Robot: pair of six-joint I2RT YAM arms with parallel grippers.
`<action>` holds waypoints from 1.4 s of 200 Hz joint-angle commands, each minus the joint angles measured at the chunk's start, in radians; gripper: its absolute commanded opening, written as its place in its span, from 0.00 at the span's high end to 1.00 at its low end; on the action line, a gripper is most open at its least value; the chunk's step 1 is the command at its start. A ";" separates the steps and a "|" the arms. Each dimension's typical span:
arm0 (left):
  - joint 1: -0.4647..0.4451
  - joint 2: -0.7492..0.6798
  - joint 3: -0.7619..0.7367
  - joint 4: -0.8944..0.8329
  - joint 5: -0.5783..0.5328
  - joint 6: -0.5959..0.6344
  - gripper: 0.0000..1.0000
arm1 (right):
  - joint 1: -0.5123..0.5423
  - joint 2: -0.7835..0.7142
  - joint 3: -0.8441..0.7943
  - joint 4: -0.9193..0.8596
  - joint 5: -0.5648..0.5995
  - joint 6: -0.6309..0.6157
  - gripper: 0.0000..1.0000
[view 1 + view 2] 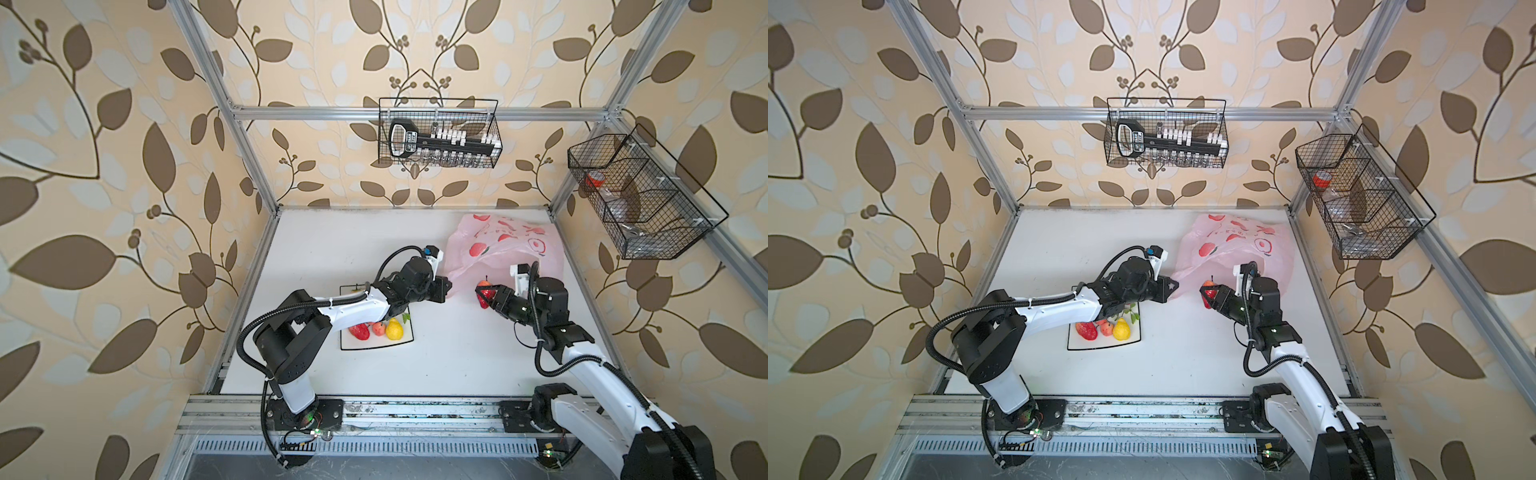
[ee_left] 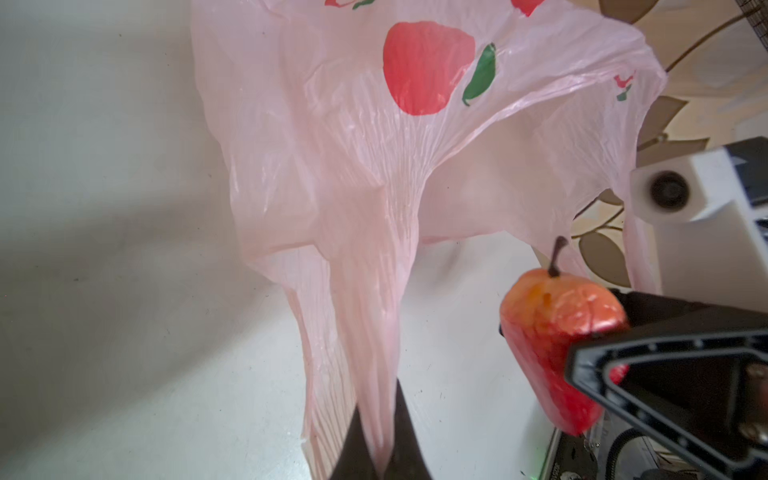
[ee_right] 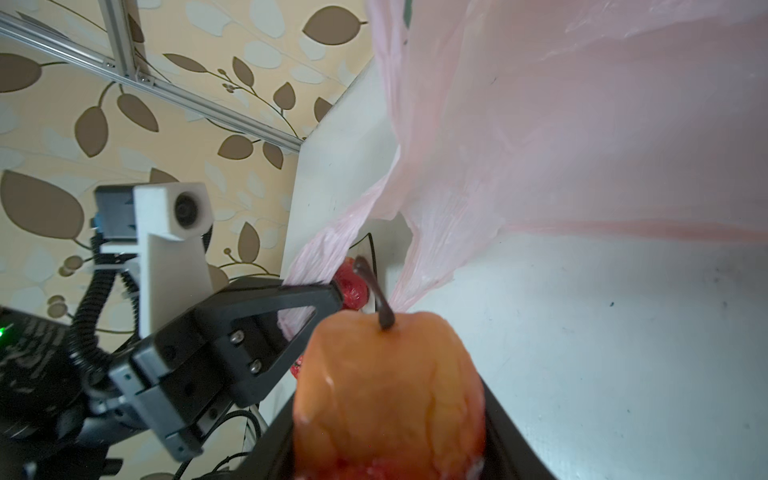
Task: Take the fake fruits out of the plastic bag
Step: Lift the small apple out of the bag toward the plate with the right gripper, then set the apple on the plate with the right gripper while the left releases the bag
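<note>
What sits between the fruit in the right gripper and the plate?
The left gripper, shut on a pinch of the plastic bag, juts into that stretch just short of the red fruit. The rest is bare table, as both top views show.

**Bright, soft light**

Both top views are evenly lit; the silver aluminium frame rails (image 1: 311,113) splay at the edges. Soft grey shadows cross the white tabletop (image 2: 104,332). Light glows through the thin translucent pink plastic bag (image 2: 353,166). Close to the right wrist camera, the glossy orange-red plastic fruit (image 3: 386,395) blurs.

Right fingers (image 1: 1222,291) clasp a red fruit (image 1: 1209,287) beside the plastic bag (image 1: 1237,245).
</note>
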 commanded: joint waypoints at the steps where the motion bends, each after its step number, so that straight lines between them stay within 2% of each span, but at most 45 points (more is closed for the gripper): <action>1: 0.001 0.004 0.031 0.034 0.019 -0.016 0.97 | 0.014 -0.067 -0.023 -0.050 -0.071 -0.007 0.57; 18: 0.000 0.003 0.031 0.031 0.019 -0.023 0.89 | 0.028 -0.126 -0.019 -0.062 -0.086 0.004 0.57; 58: 0.000 -0.028 -0.001 0.038 0.041 -0.043 0.57 | 0.123 -0.245 0.036 -0.063 -0.081 -0.018 0.55; 94: 0.000 -0.121 -0.071 0.052 0.056 -0.042 0.36 | 0.199 -0.206 0.084 -0.028 -0.063 -0.040 0.55; 122: 0.001 -0.270 -0.141 -0.016 -0.026 -0.018 0.23 | 0.274 -0.159 0.132 0.013 -0.020 -0.064 0.55; 150: 0.002 -0.484 -0.203 -0.158 -0.180 -0.003 0.18 | 0.387 -0.092 0.197 0.046 0.061 -0.127 0.55; 187: 0.036 -0.769 -0.314 -0.370 -0.538 -0.080 0.07 | 0.587 0.092 0.309 0.028 0.240 -0.253 0.55; 213: 0.154 -0.943 -0.380 -0.492 -0.592 -0.131 0.07 | 0.753 0.275 0.430 -0.052 0.413 -0.371 0.56; 231: 0.208 -1.041 -0.405 -0.559 -0.626 -0.147 0.07 | 0.831 0.400 0.502 -0.077 0.516 -0.427 0.57; 280: 0.229 -1.209 -0.441 -0.683 -0.730 -0.122 0.06 | 0.941 0.709 0.653 -0.063 0.666 -0.494 0.57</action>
